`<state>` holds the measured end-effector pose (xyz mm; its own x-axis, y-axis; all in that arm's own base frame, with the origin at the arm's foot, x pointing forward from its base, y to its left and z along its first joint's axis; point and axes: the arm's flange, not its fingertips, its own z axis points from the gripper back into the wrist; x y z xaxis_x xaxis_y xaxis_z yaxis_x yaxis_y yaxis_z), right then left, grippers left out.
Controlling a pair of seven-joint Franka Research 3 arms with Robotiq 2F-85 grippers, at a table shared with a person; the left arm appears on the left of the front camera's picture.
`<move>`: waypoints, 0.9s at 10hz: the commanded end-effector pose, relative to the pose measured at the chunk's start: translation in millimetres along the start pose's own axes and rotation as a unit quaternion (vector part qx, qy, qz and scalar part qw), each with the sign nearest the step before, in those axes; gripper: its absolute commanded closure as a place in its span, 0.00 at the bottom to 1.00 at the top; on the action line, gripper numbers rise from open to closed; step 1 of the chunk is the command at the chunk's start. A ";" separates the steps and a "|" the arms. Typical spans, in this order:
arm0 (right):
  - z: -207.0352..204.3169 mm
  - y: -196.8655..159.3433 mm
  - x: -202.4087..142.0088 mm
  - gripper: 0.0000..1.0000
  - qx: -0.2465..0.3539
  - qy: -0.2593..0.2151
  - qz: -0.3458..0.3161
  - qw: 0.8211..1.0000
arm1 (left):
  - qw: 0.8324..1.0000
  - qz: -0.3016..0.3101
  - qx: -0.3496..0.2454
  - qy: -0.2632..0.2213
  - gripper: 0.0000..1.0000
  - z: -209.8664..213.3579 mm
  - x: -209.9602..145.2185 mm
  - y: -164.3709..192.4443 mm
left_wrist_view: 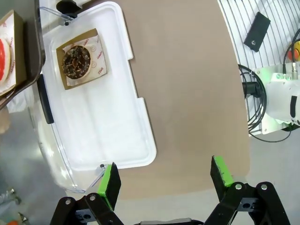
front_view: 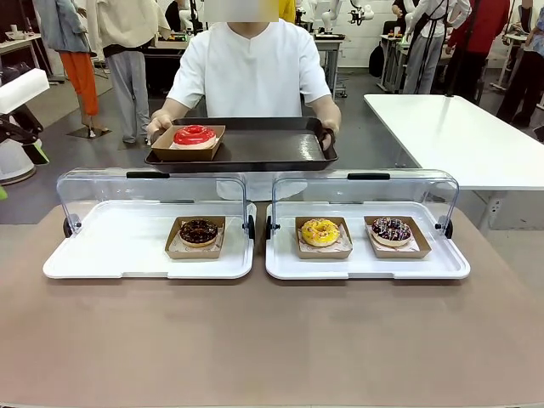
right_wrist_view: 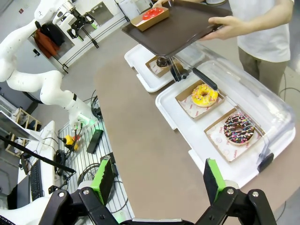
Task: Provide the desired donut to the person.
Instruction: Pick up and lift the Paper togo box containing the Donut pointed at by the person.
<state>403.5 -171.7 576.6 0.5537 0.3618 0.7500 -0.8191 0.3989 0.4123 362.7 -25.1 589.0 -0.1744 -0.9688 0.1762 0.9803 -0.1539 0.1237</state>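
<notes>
Locate the red donut. It lies flat, hole up, at the left end of the dark tray, whose long axis runs parallel to the far edge of the desk. The person holds this tray by both ends, behind the raised clear lids, which stand between. Left gripper and right gripper: fingers apart, empty.

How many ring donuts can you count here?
4. A red-glazed donut on the person's dark tray; a chocolate donut in the left white tray; a yellow donut and a sprinkled chocolate donut in the right white tray. None seems hidden.
</notes>
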 end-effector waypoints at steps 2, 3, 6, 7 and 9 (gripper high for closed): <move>-1.2 0.9 -0.1 0.00 0.003 -0.002 0.002 1.000 | 1.000 -0.002 -0.001 0.002 0.00 3.0 3.9 4.7; -1.2 0.9 -0.1 0.00 0.003 -0.002 0.002 1.000 | 1.000 -0.002 -0.001 0.002 0.00 3.0 3.9 4.7; -1.2 0.9 -0.1 0.00 0.003 -0.002 0.002 1.000 | 1.000 -0.002 -0.001 0.002 0.00 3.0 3.9 4.7; -1.2 0.9 -0.1 0.00 0.003 -0.002 0.002 1.000 | 1.000 -0.003 0.000 0.001 0.00 0.8 2.5 2.2; -1.2 0.9 -0.1 0.00 0.003 -0.002 0.002 1.000 | 0.985 0.036 0.043 -0.162 0.00 19.8 -57.3 -8.4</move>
<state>403.5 -171.7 576.6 0.5539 0.3617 0.7499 -0.8189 0.3992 0.4123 365.9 3.4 595.2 -0.1367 -0.9378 0.3190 0.9846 -0.0932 0.1481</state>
